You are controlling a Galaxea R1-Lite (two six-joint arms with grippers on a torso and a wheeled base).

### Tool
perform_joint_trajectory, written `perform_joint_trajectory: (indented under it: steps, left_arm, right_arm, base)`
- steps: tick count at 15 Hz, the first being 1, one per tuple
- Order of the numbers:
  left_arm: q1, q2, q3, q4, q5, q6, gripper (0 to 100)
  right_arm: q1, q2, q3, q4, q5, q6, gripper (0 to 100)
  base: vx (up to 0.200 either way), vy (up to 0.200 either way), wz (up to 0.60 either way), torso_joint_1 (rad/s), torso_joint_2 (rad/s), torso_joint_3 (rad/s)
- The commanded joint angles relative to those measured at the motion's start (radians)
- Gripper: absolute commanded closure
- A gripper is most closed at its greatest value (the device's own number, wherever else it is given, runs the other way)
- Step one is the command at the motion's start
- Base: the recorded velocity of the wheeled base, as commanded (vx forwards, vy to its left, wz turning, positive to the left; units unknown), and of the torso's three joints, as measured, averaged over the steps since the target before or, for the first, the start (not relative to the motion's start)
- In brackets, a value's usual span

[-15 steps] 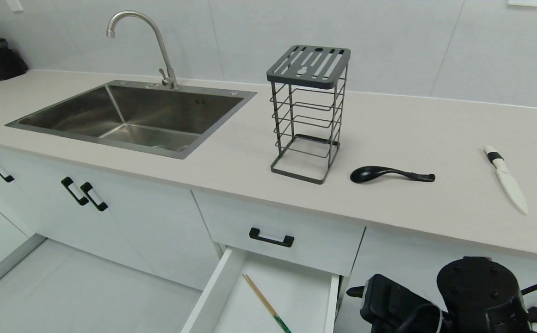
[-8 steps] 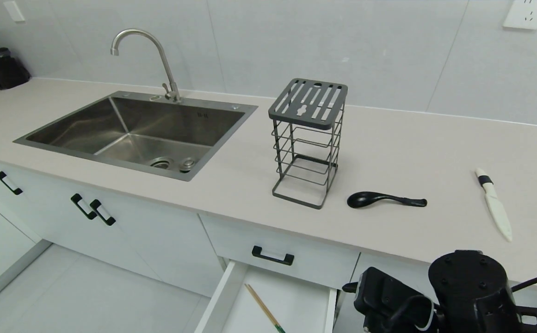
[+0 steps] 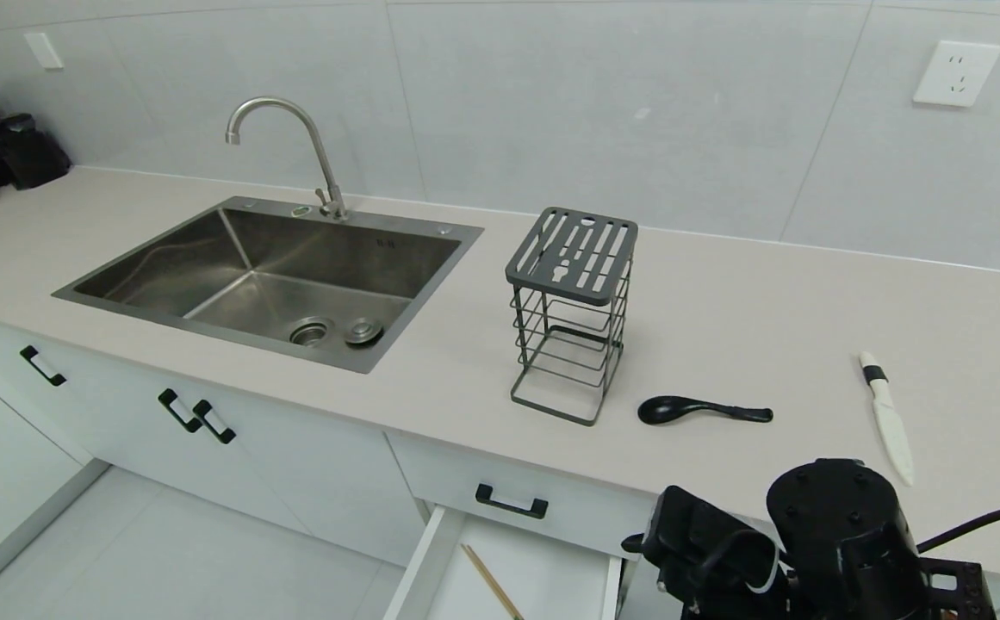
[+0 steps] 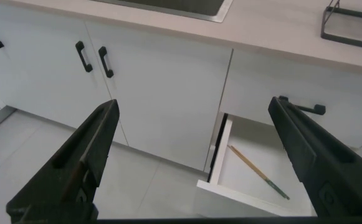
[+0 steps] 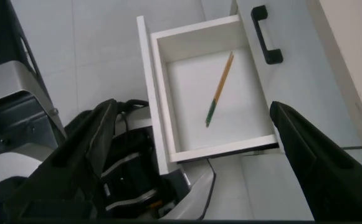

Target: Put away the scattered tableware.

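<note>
1. The left gripper (image 4: 190,163) and right gripper (image 5: 190,163) both gape wide, holding nothing, low before the cabinets.
2. The chopsticks (image 5: 219,88) lie in the open drawer (image 5: 144,93); that part looks done.
3. The spoon (image 3: 702,411) and knife (image 3: 885,416) lie on the counter (image 3: 767,327), yet to be stowed.

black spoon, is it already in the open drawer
No, the black spoon lies on the countertop beside the wire rack, not in the drawer.

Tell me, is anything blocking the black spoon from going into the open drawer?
Nothing visible does. The spoon lies free on the counter beside the rack, and the open drawer below holds only chopsticks, with room left.
</note>
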Motion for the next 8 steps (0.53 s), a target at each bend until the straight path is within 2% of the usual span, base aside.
perform_joint_trajectory:
  steps: [1,5,8]
  left_arm:
    - [0.001,0.000,0.000,0.001,0.000,-0.001,0]
    - [0.001,0.000,0.000,-0.001,0.000,-0.001,0]
    - [0.001,0.000,0.000,-0.001,0.000,-0.001,0]
  right_arm:
    - [-0.023,0.018,0.002,-0.005,0.001,0.004,0]
    - [-0.070,0.009,-0.005,-0.005,-0.101,0.105,0]
    - [-0.145,0.021,-0.061,-0.005,-0.145,0.114,0]
  base:
    - [0.000,0.000,0.00,0.076,-0.14,-0.071]
    - [0.000,0.000,0.00,0.010,-0.02,-0.012]
    - [0.000,0.000,0.00,0.000,0.00,0.000]
